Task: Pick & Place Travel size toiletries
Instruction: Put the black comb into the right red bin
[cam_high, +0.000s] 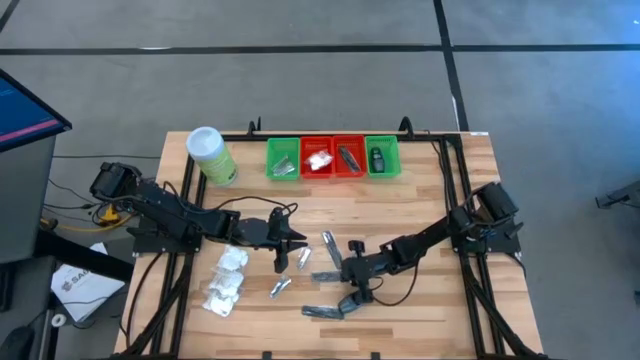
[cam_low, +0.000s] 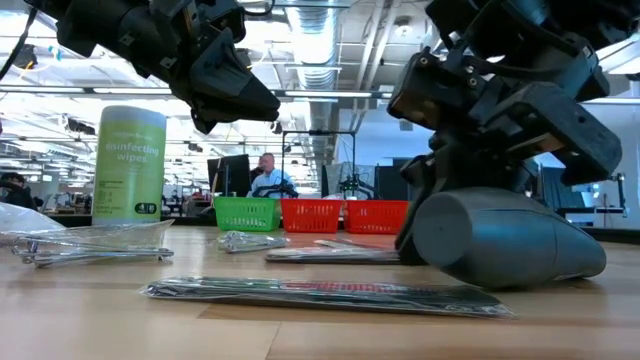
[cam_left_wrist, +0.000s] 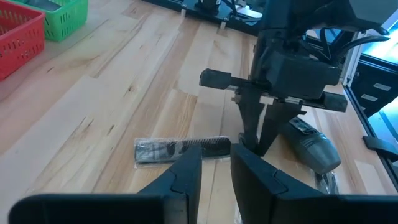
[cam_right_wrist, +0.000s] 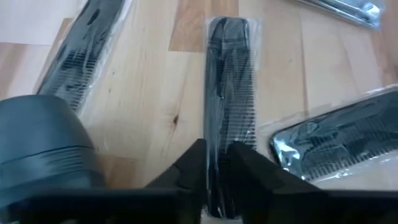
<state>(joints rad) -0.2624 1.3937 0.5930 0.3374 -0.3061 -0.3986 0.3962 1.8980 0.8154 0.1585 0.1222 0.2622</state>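
Right gripper (cam_right_wrist: 214, 163): low at the tabletop, lower centre of the high view; its fingers are narrowed onto the near end of a wrapped black comb (cam_right_wrist: 229, 93), which lies flat on the wood; the comb is pinched, not yet lifted.
Left gripper (cam_high: 290, 243): hovers left of centre in the high view, fingers at a narrow gap, nothing between them.
Loose toiletries: white crinkly packets (cam_high: 226, 282) sit in a cluster at lower left; silver foil sachets (cam_high: 281, 288) and another one (cam_high: 329, 243) lie near the middle; a second wrapped comb (cam_high: 322, 312) lies at the lower centre edge; a third (cam_right_wrist: 329, 146) lies just beside the gripped one in the right wrist view.
Grey oblong item (cam_low: 505, 240): rests on the tabletop just beside the right gripper; its kind cannot be told.
Trays: a row at upper centre of the high view, green tray (cam_high: 283, 158), two red trays (cam_high: 333, 157), green tray (cam_high: 382, 157); each already holds at least one item.
Wipes canister (cam_high: 210, 154): stands at upper left, apart from the work.
Tabletop (cam_high: 440, 310): light wood planks.
Progress (judged): sorting is begun but far from finished; most items remain loose, and the current step is the grasp of one comb.
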